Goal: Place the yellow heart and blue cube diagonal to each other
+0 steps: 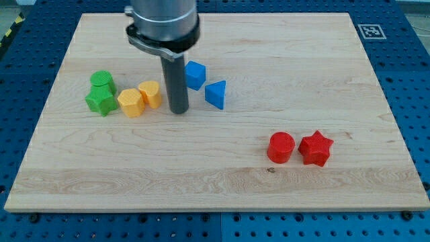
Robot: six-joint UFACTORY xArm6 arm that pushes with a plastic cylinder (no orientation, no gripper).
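The yellow heart [151, 93] lies left of centre on the wooden board [222, 175], touching a yellow hexagon-like block [130, 103] on its left. The blue cube [195, 74] sits to the heart's upper right, with a blue triangular block [216, 93] just right of and below it. My tip [179, 111] rests on the board between the yellow heart and the blue blocks, just right of the heart and below-left of the blue cube, close to both.
A green cylinder [102, 80] and a green star [101, 101] sit at the view's left, next to the yellow hexagon-like block. A red cylinder [281, 147] and a red star [316, 148] lie at the lower right. The arm's housing [163, 23] hangs over the board's top.
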